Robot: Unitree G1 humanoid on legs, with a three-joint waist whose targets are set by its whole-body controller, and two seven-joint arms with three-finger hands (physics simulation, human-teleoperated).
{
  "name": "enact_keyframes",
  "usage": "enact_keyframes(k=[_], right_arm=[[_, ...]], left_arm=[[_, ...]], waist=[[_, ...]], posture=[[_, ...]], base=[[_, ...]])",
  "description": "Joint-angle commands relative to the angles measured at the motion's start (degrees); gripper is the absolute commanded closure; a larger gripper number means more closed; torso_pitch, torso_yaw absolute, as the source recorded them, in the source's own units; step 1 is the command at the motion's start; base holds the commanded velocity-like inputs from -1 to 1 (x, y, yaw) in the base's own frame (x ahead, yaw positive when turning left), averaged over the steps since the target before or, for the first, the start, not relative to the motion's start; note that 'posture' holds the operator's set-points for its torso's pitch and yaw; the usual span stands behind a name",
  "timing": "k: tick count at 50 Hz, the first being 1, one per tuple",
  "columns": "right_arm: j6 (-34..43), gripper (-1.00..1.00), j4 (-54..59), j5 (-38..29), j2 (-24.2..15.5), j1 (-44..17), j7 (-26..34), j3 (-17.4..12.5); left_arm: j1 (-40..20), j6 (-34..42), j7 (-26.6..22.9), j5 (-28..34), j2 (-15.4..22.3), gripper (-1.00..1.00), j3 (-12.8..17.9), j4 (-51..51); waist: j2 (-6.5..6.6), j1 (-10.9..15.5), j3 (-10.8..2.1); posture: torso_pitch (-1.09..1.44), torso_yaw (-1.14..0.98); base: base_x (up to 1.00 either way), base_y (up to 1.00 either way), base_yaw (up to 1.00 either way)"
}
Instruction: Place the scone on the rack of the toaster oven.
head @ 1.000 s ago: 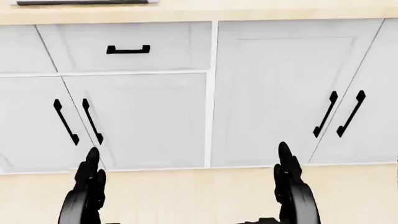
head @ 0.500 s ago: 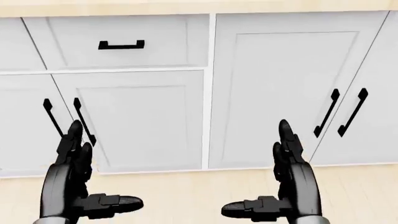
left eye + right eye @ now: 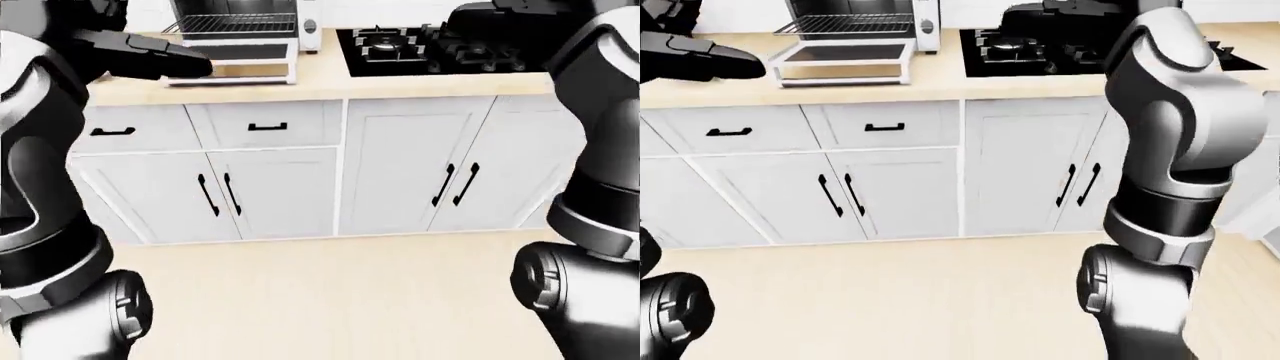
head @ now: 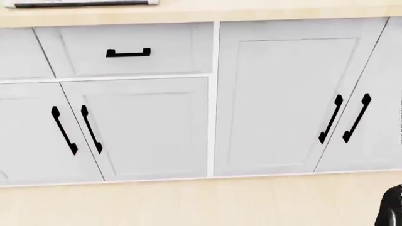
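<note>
Both hands have lifted out of the head view — left hand (image 3: 150, 56) reaches toward the toaster oven (image 3: 237, 34), fingers extended, empty; right hand's grip cannot be told.

I'm looking at a light wood counter (image 3: 940, 86) over white cabinets. The toaster oven (image 3: 855, 30) sits on it with its door (image 3: 840, 56) dropped open flat and the rack (image 3: 840, 25) showing. Just right of the oven is a black gas stove (image 3: 430, 46).
</note>
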Motion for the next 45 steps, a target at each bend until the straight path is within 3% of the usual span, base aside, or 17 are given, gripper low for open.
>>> enact_keyframes(k=[1, 2, 3, 8, 10, 14, 18, 30, 31, 32, 40, 43, 45], right_arm=[[-1.5, -1.0, -0.8, 1.5, -2.4, -2.5, 0.6, -0.5], [-0.2, -1.0, -2.1, 2.7, -3.4, -2.3, 0.5, -1.2], [1.2, -1.0, -4.0, 3.9, -4.2, -1.5, 0.1, -2.0], [3.6, -1.0, -10.4, 9.3, -7.7, 3.0, -0.9, -4.4], [2.7, -1.0, -9.2, 10.0, -8.3, 4.0, -1.4, -4.2], [7.0, -1.0, -9.5, 13.1, -10.9, 3.2, -3.5, -5.2], [7.6, -1.0, -9.6, 16.1, -13.1, 2.0, -3.9, -6.2], [4.7, -1.0, -9.2, 20.0, -15.4, 2.5, -7.0, -5.2], [4.5, -1.0, -9.2, 20.2, -15.3, 2.7, -7.1, -5.2], [4.4, -1.0, -9.2, 20.4, -15.3, 2.9, -7.1, -5.0], [4.1, -1.0, -8.9, 21.0, -15.5, 3.0, -7.5, -4.9], [4.3, -1.0, -8.9, 21.3, -15.5, 3.0, -7.7, -4.8], [4.3, -1.0, -8.6, 21.5, -15.6, 3.0, -7.8, -4.9]], left_arm=[[-1.6, 5.2, 0.4, -2.1, 2.0, -1.0, 2.7, -8.0], [0.1, 6.6, 0.0, -2.4, 3.4, -1.0, 2.3, -11.0], [0.4, 10.2, 0.7, -4.3, 2.4, -1.0, 5.0, -14.2], [1.5, 21.0, 1.5, -10.7, 8.3, -1.0, 12.9, -25.3], [3.1, 21.0, 2.0, -12.9, 9.6, -1.0, 15.5, -26.1], [7.0, 17.9, 3.6, -15.5, 14.0, -1.0, 17.6, -24.8], [7.0, 18.8, 6.6, -21.6, 15.8, -1.0, 20.3, -24.1], [13.2, 11.8, 19.9, -40.2, 23.3, -1.0, 21.5, -20.7], [13.7, 11.0, 21.1, -42.0, 24.2, -1.0, 21.5, -20.3], [14.3, 10.0, 22.2, -43.7, 25.2, -1.0, 21.4, -19.9], [20.9, 1.4, 28.2, -53.3, 32.0, -1.0, 21.2, -17.3], [22.7, -0.8, 29.4, -55.2, 33.5, -1.0, 21.1, -16.7], [23.7, -2.0, 30.2, -56.4, 34.3, -1.0, 21.1, -16.5]], waist=[[0.09, -0.1, -1.58], [0.11, -0.1, -1.39], [0.08, -0.2, -1.15], [-0.21, -0.1, -0.51], [-0.17, -0.1, -0.22], [0.1, -0.1, -0.25], [0.37, 0.0, -0.18], [0.68, -0.2, -0.04], [1.05, -0.3, -1.42], [0.78, -0.3, -1.59], [2.77, -0.7, -1.24], [2.53, -0.6, -0.75], [1.4, -0.6, -1.0]], posture=[[0.0, 0.0], [0.0, 0.0], [0.0, 0.0], [0.0, 0.0], [0.0, 0.0], [0.0, 0.0], [0.0, 0.0], [0.0, 0.0], [0.0, 0.0], [0.0, 0.0], [0.0, 0.0], [0.0, 0.0], [0.0, 0.0]], base=[[0.0, 0.0, 0.0], [0.0, 0.0, 0.0], [0.0, 0.0, 0.0], [0.0, 0.0, 0.0], [0.0, 0.0, 0.0], [0.0, 0.0, 0.0], [0.0, 0.0, 0.0], [0.0, 0.0, 0.0], [0.0, 0.11, 0.0], [0.0, 0.11, 0.0], [0.0, 0.11, 0.0], [0.0, 0.11, 0.0], [0.0, 0.11, 0.0]])
